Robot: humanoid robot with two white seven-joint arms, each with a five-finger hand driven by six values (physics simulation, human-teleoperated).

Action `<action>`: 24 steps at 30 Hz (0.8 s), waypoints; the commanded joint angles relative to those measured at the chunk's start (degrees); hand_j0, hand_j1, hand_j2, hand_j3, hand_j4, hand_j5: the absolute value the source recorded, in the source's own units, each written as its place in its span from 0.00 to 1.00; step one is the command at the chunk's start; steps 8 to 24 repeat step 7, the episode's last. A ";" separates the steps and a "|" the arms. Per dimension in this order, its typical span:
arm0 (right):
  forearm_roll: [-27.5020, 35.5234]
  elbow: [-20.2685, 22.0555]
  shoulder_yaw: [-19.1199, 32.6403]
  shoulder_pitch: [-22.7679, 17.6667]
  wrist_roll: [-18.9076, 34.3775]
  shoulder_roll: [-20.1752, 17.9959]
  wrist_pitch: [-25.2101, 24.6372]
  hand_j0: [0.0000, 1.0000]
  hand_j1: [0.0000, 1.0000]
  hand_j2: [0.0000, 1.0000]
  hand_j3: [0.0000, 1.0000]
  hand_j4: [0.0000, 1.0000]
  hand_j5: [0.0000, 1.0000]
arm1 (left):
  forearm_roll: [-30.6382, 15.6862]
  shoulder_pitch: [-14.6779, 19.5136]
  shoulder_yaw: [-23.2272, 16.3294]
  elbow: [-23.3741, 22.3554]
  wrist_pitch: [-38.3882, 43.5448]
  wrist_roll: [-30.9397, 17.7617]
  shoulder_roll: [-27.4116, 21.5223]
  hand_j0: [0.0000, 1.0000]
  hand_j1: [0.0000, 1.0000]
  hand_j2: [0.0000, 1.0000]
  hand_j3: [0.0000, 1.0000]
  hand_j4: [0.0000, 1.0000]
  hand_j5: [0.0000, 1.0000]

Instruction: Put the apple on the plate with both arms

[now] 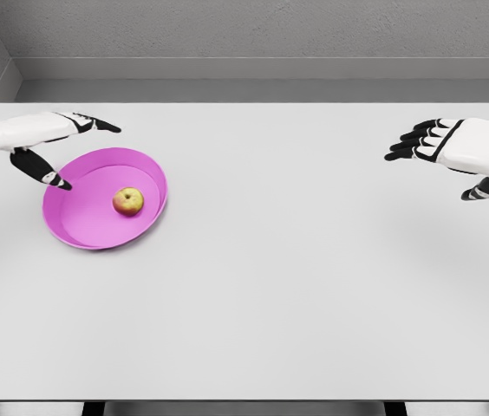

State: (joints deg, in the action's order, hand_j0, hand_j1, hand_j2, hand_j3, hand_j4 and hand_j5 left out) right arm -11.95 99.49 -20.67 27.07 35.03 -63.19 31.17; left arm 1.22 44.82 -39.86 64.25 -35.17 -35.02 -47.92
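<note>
A small yellow-red apple [127, 201] lies inside the magenta plate [84, 225] on the left part of the white table. My left hand [75, 152] hovers at the plate's far left rim, fingers spread and holding nothing, its thumb pointing down over the rim. My right hand [435, 156] hangs over the table's right side, far from the plate, with its fingers stretched out toward the left and nothing in them.
The white table [296, 286] spans the whole view, with its front edge at the bottom. A grey wall runs behind its far edge.
</note>
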 commanded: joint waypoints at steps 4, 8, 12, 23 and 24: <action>0.26 0.00 0.01 0.00 -0.03 -0.18 -0.15 1.00 1.00 1.00 1.00 1.00 1.00 | -1.39 -0.35 0.14 -1.14 0.17 0.02 -0.06 1.00 1.00 1.00 1.00 1.00 1.00; 0.26 0.00 0.01 0.00 -0.03 -0.09 -0.15 1.00 1.00 1.00 1.00 1.00 1.00 | -1.31 -0.35 0.14 -1.14 0.17 0.02 -0.06 1.00 1.00 1.00 1.00 1.00 1.00; 0.26 0.00 0.01 0.00 -0.03 -0.09 -0.15 1.00 1.00 1.00 1.00 1.00 1.00 | -1.31 -0.35 0.14 -1.14 0.17 0.02 -0.06 1.00 1.00 1.00 1.00 1.00 1.00; 0.26 0.00 0.01 0.00 -0.03 -0.09 -0.15 1.00 1.00 1.00 1.00 1.00 1.00 | -1.31 -0.35 0.14 -1.14 0.17 0.02 -0.06 1.00 1.00 1.00 1.00 1.00 1.00; 0.26 0.00 0.01 0.00 -0.03 -0.09 -0.15 1.00 1.00 1.00 1.00 1.00 1.00 | -1.31 -0.35 0.14 -1.14 0.17 0.02 -0.06 1.00 1.00 1.00 1.00 1.00 1.00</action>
